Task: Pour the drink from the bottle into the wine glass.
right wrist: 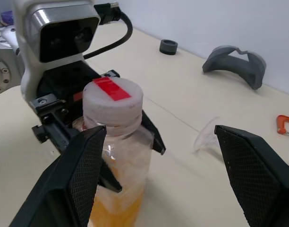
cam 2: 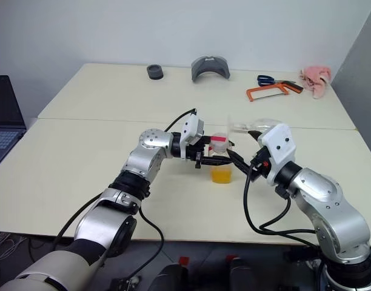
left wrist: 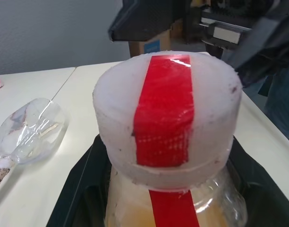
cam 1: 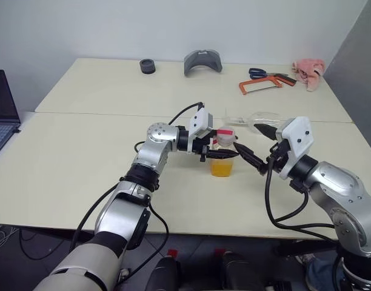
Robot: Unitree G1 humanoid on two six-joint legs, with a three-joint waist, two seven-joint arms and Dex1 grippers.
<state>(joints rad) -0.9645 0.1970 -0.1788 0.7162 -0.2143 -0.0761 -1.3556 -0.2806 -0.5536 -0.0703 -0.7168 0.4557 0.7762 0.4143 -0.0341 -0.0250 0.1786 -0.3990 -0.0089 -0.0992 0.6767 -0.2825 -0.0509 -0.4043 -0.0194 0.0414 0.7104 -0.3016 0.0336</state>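
On bottle [right wrist: 117, 156]: red strip, no writing.

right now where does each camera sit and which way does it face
Head eyes: above, looking down the table at both arms around the bottle.
Left wrist: beside the bottle's cap, glass lying beyond.
Right wrist: between its open fingers, facing the bottle and left gripper.
All share the bottle.
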